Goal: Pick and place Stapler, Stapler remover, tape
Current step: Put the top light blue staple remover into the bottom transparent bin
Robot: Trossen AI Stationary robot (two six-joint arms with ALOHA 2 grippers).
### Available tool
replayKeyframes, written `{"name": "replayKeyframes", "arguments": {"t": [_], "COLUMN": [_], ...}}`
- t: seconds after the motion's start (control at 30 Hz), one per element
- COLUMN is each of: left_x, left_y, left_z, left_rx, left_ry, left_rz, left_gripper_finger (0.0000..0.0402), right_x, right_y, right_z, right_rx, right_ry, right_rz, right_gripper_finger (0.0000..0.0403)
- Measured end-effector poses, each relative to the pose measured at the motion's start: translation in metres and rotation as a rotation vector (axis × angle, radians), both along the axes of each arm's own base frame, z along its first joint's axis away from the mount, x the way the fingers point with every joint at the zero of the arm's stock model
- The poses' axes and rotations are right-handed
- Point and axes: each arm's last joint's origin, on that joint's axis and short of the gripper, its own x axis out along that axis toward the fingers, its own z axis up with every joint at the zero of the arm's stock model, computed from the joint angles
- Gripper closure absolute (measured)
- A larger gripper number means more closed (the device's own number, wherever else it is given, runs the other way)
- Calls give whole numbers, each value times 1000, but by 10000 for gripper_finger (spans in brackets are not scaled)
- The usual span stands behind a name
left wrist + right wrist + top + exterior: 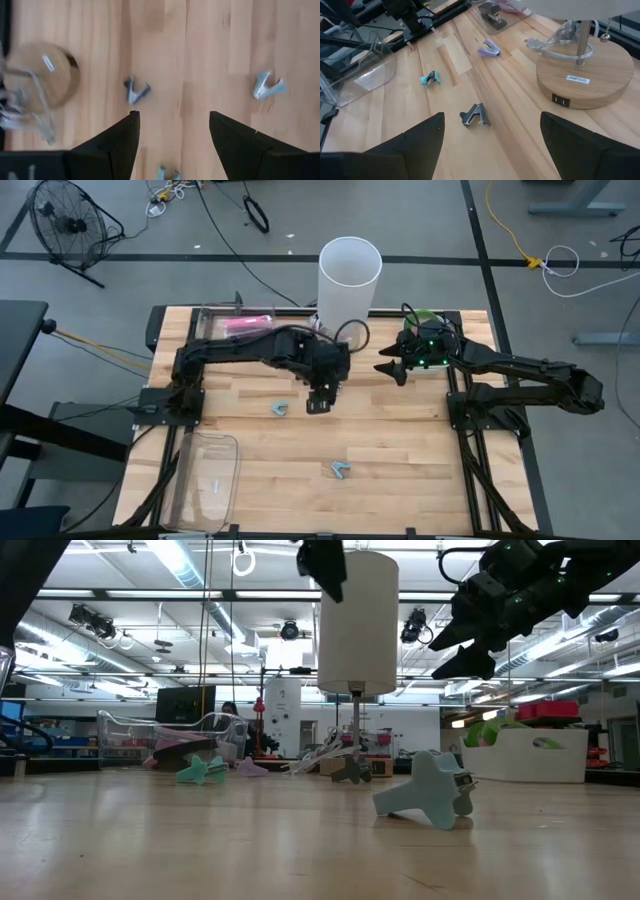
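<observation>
A clear bin (232,323) at the table's back-left holds a pink stapler (245,325); the front-left clear bin (205,480) holds 1 small pale item. Both grippers hover with fingers spread, empty: left gripper (318,402), right gripper (392,369). Staple removers (280,409) lie loose on the table.

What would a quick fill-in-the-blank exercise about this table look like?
1. The lamp has a tall shade coloured ___.
2. The left tool and the right tool both stand ___, holding nothing.
3. The lamp's round base is made of ___.
Missing words: white; open; wood.
</observation>
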Motion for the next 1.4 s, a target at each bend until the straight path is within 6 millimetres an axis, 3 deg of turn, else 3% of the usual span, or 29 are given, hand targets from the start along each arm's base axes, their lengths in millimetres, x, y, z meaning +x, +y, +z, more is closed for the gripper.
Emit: {"name": "replayKeyframes", "arguments": {"t": [0.17,0.4,0.7,0.87,1.13,1.4], "left_x": [-7,-41,-104,-125,-127,-124], "left_y": [-26,-49,-38,-24,-9,0], "left_z": [-32,-58,-65,-76,-86,-85], "left_rx": [11,40,102,155,135,162], "left_ry": [124,185,59,100,124,114], "left_rz": [-56,-102,-16,-37,-6,-50], "left_gripper_finger": [161,161,161,161,153,68], "right_x": [0,0,1,2,1,1], "right_y": [0,1,5,6,5,5], "right_z": [0,-1,-1,-1,-2,-2], "right_rx": [4,29,32,32,38,50], "right_ry": [-2,2,10,11,17,20], "right_rz": [-2,-10,10,13,-27,-39], "right_gripper_finger": [75,75,75,75,75,75]}}
